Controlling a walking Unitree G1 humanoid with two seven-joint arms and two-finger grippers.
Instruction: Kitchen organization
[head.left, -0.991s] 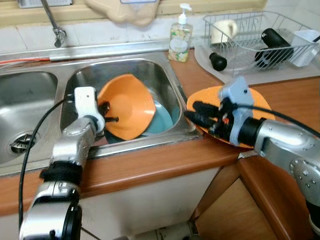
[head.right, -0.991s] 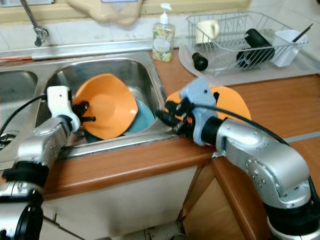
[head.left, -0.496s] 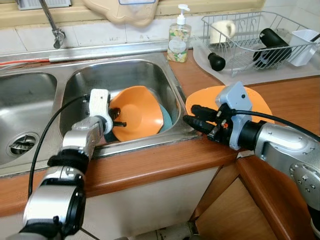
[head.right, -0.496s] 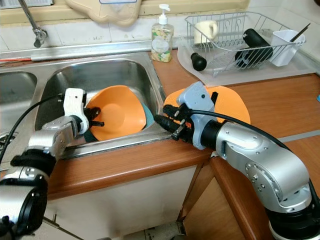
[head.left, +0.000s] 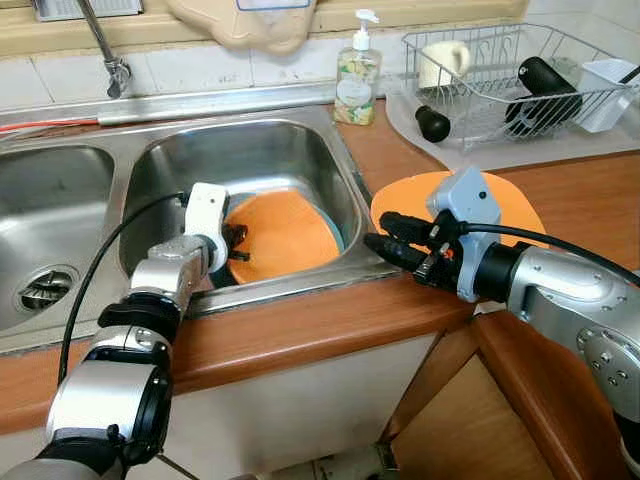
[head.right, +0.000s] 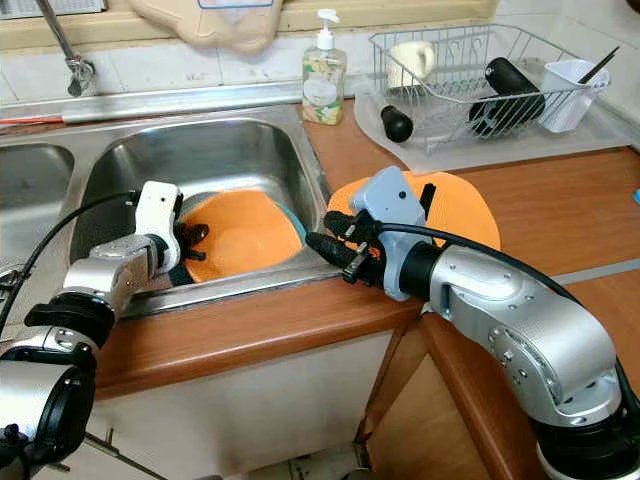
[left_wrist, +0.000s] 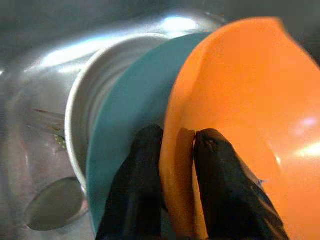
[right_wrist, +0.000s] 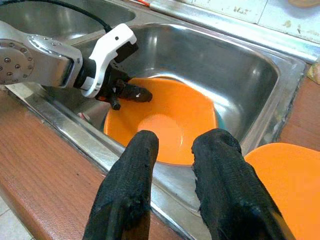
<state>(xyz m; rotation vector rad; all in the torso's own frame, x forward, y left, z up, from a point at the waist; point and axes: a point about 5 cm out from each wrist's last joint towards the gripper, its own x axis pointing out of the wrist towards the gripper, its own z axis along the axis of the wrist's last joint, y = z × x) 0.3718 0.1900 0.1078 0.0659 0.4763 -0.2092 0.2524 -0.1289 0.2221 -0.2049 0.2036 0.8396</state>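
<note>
A home kitchen: double steel sink (head.left: 250, 150), soap bottle (head.left: 359, 75), dish rack (head.left: 520, 70), wooden counter (head.left: 590, 200).

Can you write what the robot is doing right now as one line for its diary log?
left gripper: shut on orange plate rim in sink | right gripper: open, empty, over counter edge | second orange plate: on counter

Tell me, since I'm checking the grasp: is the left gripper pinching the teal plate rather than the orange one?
No, the left gripper is shut on the rim of the orange plate, with the teal plate behind it.
</note>
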